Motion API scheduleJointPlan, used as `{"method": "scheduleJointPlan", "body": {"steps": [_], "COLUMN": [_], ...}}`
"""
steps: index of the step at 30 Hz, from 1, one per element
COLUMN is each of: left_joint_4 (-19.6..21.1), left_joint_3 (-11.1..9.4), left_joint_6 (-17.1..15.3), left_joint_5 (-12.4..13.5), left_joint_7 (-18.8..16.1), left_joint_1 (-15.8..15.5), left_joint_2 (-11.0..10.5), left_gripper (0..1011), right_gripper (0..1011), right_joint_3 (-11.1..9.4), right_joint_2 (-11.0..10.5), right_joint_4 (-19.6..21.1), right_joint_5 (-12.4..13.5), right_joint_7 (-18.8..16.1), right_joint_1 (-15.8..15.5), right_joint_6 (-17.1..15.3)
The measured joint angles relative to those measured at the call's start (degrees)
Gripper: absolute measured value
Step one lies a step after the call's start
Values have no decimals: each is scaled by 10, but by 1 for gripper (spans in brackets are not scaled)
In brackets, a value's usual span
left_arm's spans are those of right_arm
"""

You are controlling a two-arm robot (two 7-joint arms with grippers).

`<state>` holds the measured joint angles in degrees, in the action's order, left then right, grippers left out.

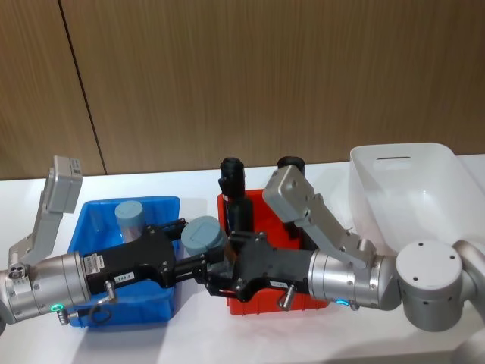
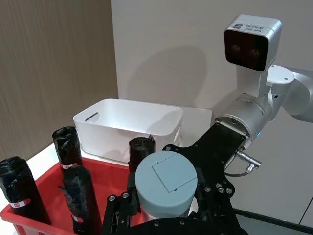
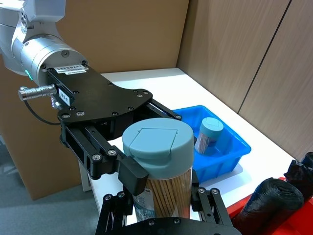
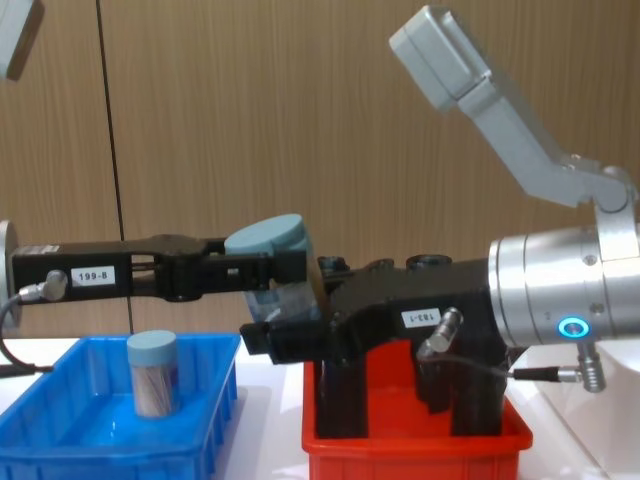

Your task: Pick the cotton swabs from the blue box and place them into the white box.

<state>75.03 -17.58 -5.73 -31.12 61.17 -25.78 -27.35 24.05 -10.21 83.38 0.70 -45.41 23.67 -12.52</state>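
Note:
One jar of cotton swabs (image 1: 203, 235) with a pale blue-grey lid hangs in the air between the blue box (image 1: 167, 303) and the red bin. My left gripper (image 4: 275, 270) is opening around it just under the lid. My right gripper (image 4: 285, 335) reaches in from the other side and sits around the jar's lower body. Tan swab sticks show through the jar (image 3: 159, 147) in the right wrist view. A second jar of cotton swabs (image 4: 152, 372) stands upright inside the blue box. The white box (image 1: 409, 182) stands at the far right.
A red bin (image 1: 273, 303) holding several tall black rolls (image 2: 68, 147) sits between the blue box and the white box, right under the right gripper. Wood panelling rises behind the white table.

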Motion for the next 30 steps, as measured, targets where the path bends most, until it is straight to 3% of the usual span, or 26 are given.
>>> {"method": "scheduleJointPlan", "body": {"steps": [5, 12, 13, 16, 30], "left_joint_4": [0, 0, 0, 0, 0], "left_joint_3": [0, 0, 0, 0, 0], "left_joint_6": [0, 0, 0, 0, 0], "left_joint_5": [0, 0, 0, 0, 0], "left_joint_7": [0, 0, 0, 0, 0], "left_joint_1": [0, 0, 0, 0, 0], "left_joint_2": [0, 0, 0, 0, 0], "left_gripper": [708, 886, 953, 1003, 1004], "right_gripper": [621, 621, 621, 621, 621], "right_joint_3": [3, 5, 5, 5, -15], "right_joint_2": [0, -3, -3, -6, -41], "right_joint_4": [0, 3, 4, 8, 35], "right_joint_5": [1, 4, 4, 8, 36], "right_joint_7": [-1, -1, -1, 2, 34], "right_joint_1": [1, 0, 0, -2, -23], "right_joint_6": [1, 2, 2, 2, 3]}}
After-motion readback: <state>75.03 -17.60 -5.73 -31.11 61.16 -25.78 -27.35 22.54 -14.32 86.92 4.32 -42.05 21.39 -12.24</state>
